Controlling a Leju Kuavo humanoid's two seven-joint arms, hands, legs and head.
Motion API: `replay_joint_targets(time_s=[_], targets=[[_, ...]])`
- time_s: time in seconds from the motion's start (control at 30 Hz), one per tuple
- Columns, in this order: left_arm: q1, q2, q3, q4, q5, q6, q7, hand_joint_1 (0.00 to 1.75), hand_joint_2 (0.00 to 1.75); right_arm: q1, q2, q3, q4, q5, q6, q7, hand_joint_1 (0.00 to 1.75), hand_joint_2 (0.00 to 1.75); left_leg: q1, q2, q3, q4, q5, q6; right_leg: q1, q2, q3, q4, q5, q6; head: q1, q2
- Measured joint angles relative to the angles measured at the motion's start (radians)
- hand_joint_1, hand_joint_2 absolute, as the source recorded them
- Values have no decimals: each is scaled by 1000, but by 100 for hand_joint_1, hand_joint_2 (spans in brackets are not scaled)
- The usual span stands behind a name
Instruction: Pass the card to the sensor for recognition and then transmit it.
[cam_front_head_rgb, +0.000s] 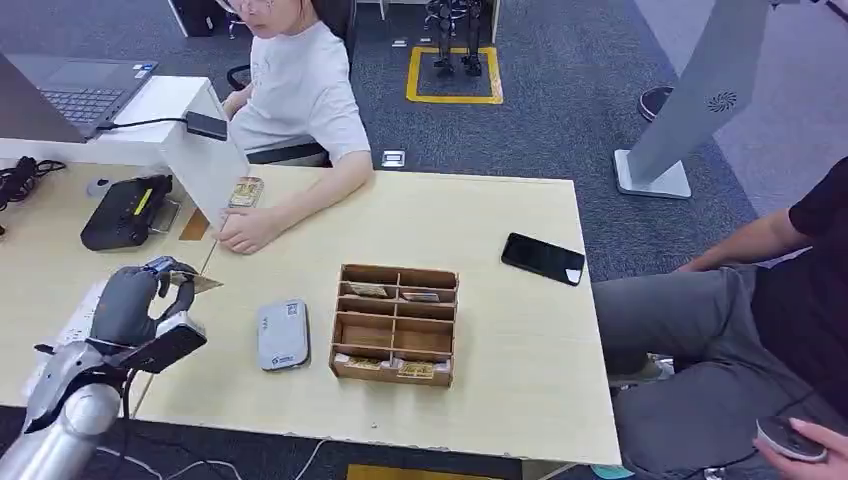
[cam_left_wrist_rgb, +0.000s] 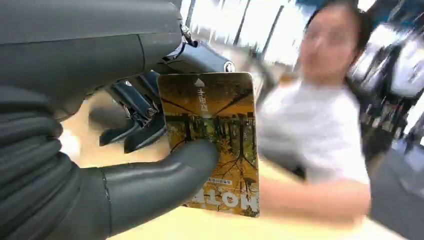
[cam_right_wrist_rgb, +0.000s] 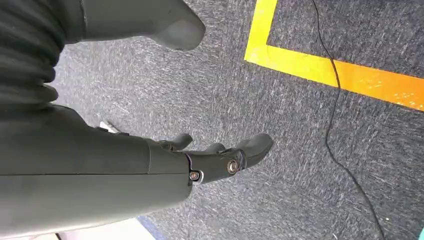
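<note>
My left hand (cam_front_head_rgb: 135, 305) is raised over the table's left end and pinches a yellow-brown picture card (cam_front_head_rgb: 203, 283) between thumb and fingers. Up close, the card (cam_left_wrist_rgb: 215, 135) is pressed under the grey thumb (cam_left_wrist_rgb: 170, 175), printed face toward the camera. The grey card sensor (cam_front_head_rgb: 282, 334) lies flat on the table, to the right of the hand and left of the wooden card box (cam_front_head_rgb: 396, 322). A seated person in a white shirt (cam_front_head_rgb: 295, 90) rests a hand (cam_front_head_rgb: 243, 230) on the table beyond my hand. My right hand (cam_right_wrist_rgb: 210, 160) hangs over grey carpet, fingers apart and holding nothing.
A black phone (cam_front_head_rgb: 543, 258) lies at the table's right. A black device (cam_front_head_rgb: 125, 212), a white stand (cam_front_head_rgb: 195, 140) and a laptop (cam_front_head_rgb: 80, 90) fill the left back. Another card (cam_front_head_rgb: 245, 191) lies flat by the stand. A second person (cam_front_head_rgb: 760, 310) sits at the right.
</note>
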Motion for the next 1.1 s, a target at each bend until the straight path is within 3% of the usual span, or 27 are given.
replay_joint_targets(time_s=[0.07,0.1,0.33,0.5,0.8,1.0,1.1], targets=[[1,-18,0,-3,81,-125,59,175,175,0,0,0,0,-5,-3,5,0,175,0,0,0,0,0,0,0,0,0,0,0,0,0,0],[2,-31,0,-3,111,-158,83,175,175,1,0,0,0,-8,-6,6,0,175,0,0,0,0,0,0,0,0,0,0,0,0,0,0],[18,-120,-42,-18,211,-220,244,175,175,12,7,-13,-11,-22,-16,8,0,175,0,0,-1,1,0,0,-1,0,0,0,0,0,0,0],[18,-167,-104,-18,233,-197,308,175,175,16,16,-27,-24,-25,-16,10,0,175,0,0,-1,1,0,0,0,0,-1,0,0,0,0,0],[18,-195,-133,-18,250,-184,333,175,175,20,22,-29,-35,-25,-19,13,0,175,0,0,-1,1,0,0,0,0,-1,0,0,0,0,0],[18,-224,-136,-3,267,-117,364,175,175,20,26,-30,-35,-14,-32,20,0,175,0,0,-1,1,0,0,0,0,-1,0,0,0,0,0],[15,-251,-146,25,216,-46,361,175,175,19,27,-30,-35,-5,-32,26,0,175,0,0,-1,1,0,0,0,0,-1,0,0,0,0,0]])
